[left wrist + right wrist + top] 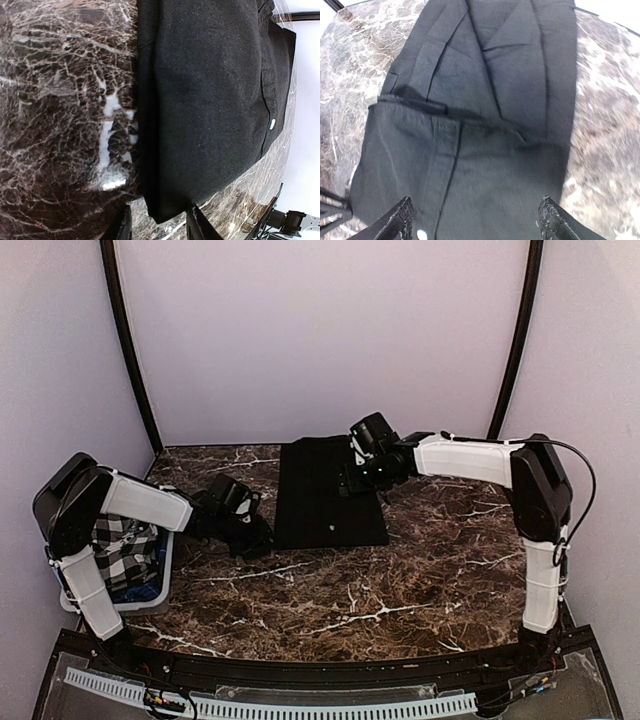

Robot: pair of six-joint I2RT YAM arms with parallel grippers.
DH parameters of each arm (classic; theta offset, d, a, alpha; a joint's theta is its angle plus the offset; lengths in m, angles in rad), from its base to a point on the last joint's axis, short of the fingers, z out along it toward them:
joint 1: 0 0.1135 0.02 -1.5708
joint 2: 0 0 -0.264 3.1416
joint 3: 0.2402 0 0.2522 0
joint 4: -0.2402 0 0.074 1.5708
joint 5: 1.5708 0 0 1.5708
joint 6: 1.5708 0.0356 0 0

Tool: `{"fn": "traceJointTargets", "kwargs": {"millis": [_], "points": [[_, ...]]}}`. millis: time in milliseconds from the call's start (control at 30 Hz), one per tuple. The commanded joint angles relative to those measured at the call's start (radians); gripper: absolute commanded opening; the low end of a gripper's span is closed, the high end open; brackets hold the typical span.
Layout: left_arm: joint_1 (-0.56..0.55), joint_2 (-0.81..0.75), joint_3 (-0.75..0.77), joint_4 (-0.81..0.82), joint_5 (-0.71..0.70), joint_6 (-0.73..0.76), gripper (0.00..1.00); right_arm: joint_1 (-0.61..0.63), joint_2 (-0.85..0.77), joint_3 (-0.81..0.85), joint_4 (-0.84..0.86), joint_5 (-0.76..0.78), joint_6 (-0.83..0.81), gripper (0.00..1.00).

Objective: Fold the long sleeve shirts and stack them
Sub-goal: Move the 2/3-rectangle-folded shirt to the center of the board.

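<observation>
The table (400, 580) is dark marble with white veins. At its near left edge sits a basket (120, 606) holding plaid cloth (125, 540), partly hidden behind the left arm. Beyond it, the left gripper (255, 530) is low at the shirt's near left corner. In the left wrist view its fingers (200, 225) stand apart, with that corner lying flat between them. The black shirt (325, 495) lies folded into a neat rectangle on the middle of the table, towards the far side. One pale button (331, 529) shows by its near edge. The right gripper (350, 480) hovers over the shirt's right edge, farther back. In the right wrist view its fingers (400, 220) are spread wide above the cloth, holding nothing. Under them the shirt shows a fold line across and creases running lengthwise.
</observation>
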Motion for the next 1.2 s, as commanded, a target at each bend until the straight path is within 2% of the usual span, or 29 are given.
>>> {"fn": "traceJointTargets", "kwargs": {"millis": [0, 300, 500, 833, 1033, 1167], "points": [[0.005, -0.048, -0.034, 0.011, -0.016, -0.023, 0.36, -0.004, -0.106, -0.162, 0.045, 0.017, 0.048, 0.82], [0.007, -0.01, -0.019, 0.017, -0.031, -0.013, 0.35, -0.016, -0.311, -0.478, 0.132, 0.016, 0.139, 0.78], [0.005, 0.021, -0.003, 0.0, -0.046, -0.002, 0.32, -0.023, -0.353, -0.599, 0.155, -0.001, 0.176, 0.65], [-0.008, 0.064, 0.03, -0.011, -0.048, 0.002, 0.24, -0.028, -0.302, -0.623, 0.21, -0.057, 0.196, 0.43], [-0.013, 0.074, 0.049, -0.018, -0.039, 0.004, 0.17, -0.027, -0.27, -0.635, 0.232, -0.102, 0.208, 0.35], [-0.017, 0.074, 0.06, -0.023, -0.035, 0.004, 0.12, -0.021, -0.26, -0.641, 0.234, -0.11, 0.212, 0.34]]}}
